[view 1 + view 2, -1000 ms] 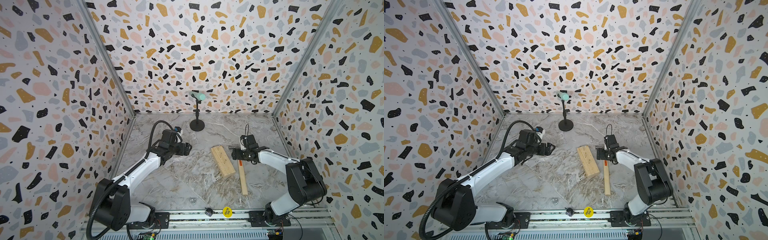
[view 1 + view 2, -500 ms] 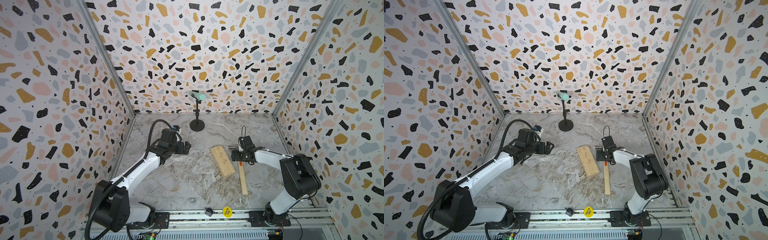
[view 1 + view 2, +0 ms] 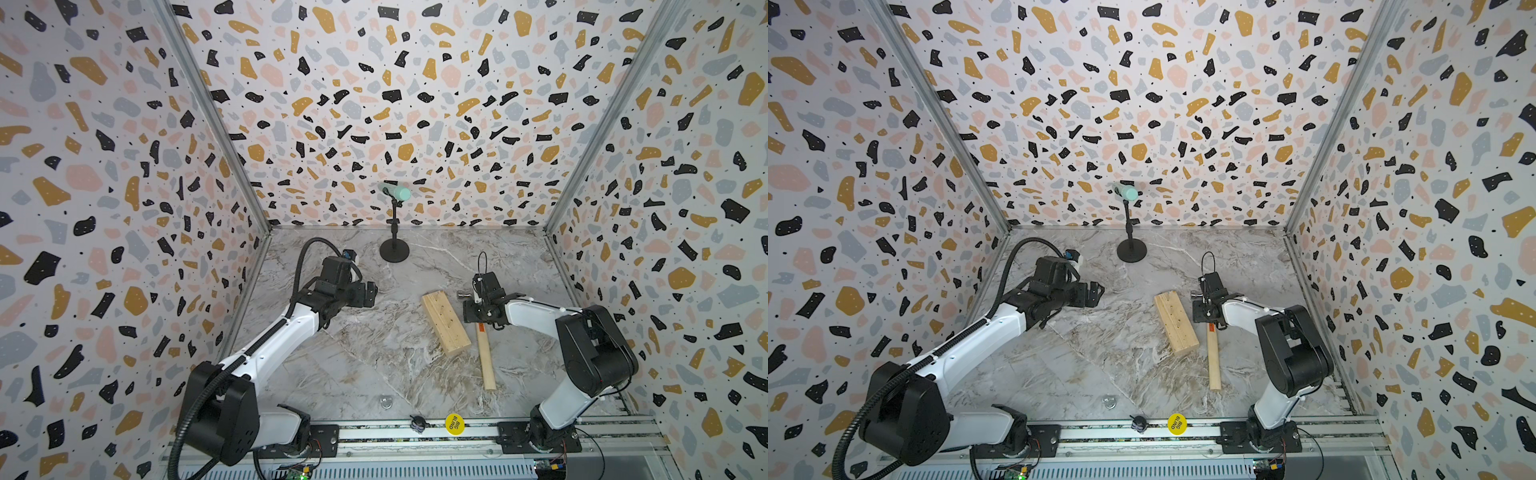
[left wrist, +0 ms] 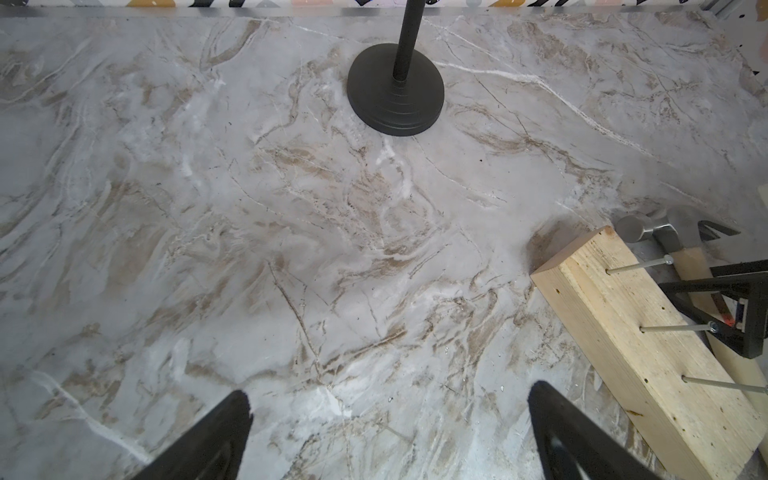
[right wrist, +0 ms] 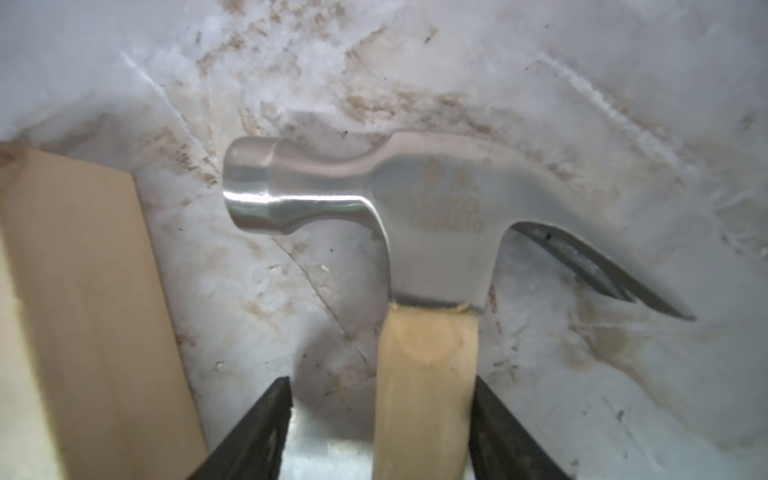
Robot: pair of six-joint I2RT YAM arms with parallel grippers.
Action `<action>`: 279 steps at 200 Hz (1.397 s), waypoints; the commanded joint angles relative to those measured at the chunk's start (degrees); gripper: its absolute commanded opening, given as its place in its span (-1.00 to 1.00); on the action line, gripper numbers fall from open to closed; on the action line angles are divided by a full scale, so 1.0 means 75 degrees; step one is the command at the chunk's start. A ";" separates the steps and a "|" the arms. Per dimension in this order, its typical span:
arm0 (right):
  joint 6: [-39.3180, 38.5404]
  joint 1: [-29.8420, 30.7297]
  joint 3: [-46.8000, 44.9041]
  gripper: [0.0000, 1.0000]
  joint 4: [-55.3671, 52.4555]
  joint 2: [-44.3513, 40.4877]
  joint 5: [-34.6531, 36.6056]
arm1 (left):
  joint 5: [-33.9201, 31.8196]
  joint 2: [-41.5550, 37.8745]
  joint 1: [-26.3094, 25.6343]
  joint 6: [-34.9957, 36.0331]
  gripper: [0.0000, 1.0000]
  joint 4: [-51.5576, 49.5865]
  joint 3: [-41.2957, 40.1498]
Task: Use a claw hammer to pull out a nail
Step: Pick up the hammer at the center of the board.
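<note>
We find hammer flat right of table centre, beside block bearing nails. Right end effector straddles handle under head, half-open, unclamped: likely near the balance point. Left end effector wide, empty.

- This was a robot test cell in a lab, not a home or a shop: a small booth closed in by three walls papered in a terrazzo print.
- Bare aluminium posts ran up its corners, and the tabletop wore a marble-look sheet.
- A white-and-black left arm and right arm were bolted to a metal rail along the front edge, with an exposed circuit board below it.
- A microphone stand stood near the back wall.
</note>
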 commanded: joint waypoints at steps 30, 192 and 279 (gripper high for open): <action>0.0016 0.0081 0.0269 0.18 -0.0276 0.0095 0.0155 | 0.0163 -0.0244 0.0284 -0.0069 0.98 0.0140 0.0160; -0.0016 0.0052 0.0306 -0.23 -0.0194 -0.0002 0.0318 | 0.0304 -0.0452 0.0623 -0.0224 0.94 0.0372 0.0016; -0.0001 -0.0162 0.0546 0.05 -0.0089 0.0352 0.0171 | 0.0316 -0.0519 0.0675 -0.0240 0.93 0.0402 -0.0018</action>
